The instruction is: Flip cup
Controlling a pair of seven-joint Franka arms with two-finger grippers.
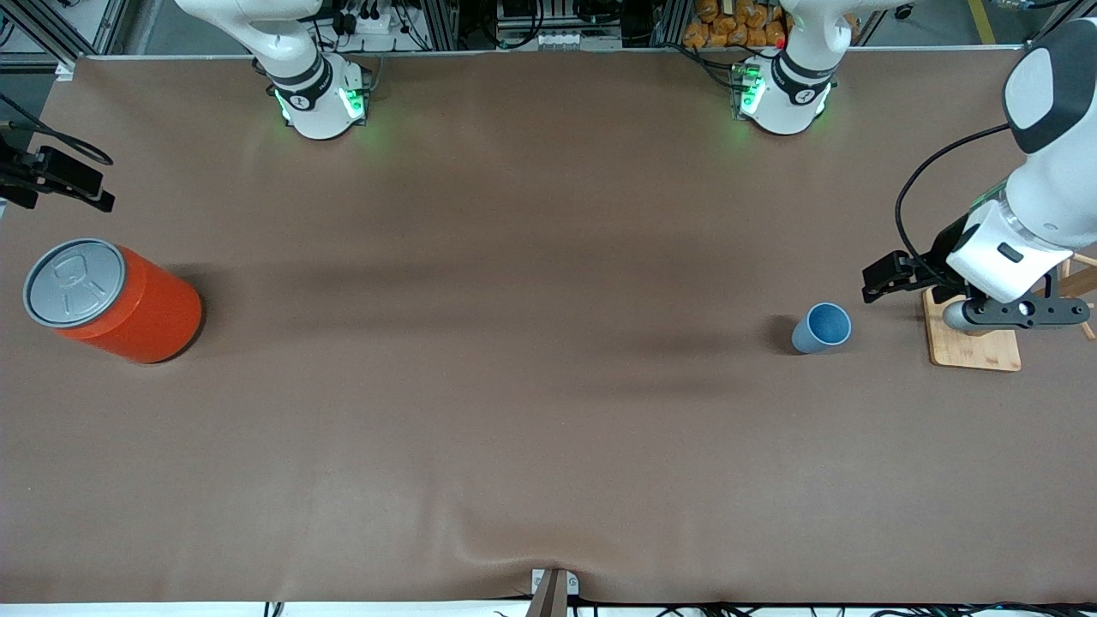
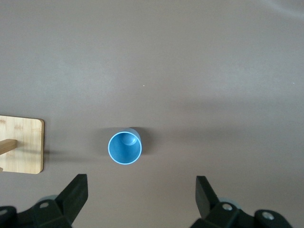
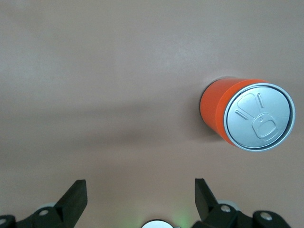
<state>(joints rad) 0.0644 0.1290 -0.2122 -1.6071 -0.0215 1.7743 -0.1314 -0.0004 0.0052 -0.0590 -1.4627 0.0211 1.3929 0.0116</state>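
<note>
The left claw [image 2: 137,202], fingers apart, hangs over the table's left-arm edge by the wooden board [image 1: 973,343], the blue cup [image 1: 823,327] standing mouth-up just beside, flipped or awaiting flipping; the right claw [image 3: 137,202], also apart, waits above the orange can [image 1: 116,300], mostly cut off

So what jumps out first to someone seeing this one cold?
Probably the big orange can standing at the right arm's end of the table. Next, the small blue cup standing mouth up toward the left arm's end, beside a wooden stand. The left end effector hangs open above the cup; the right end effector is open too, near the can.
</note>
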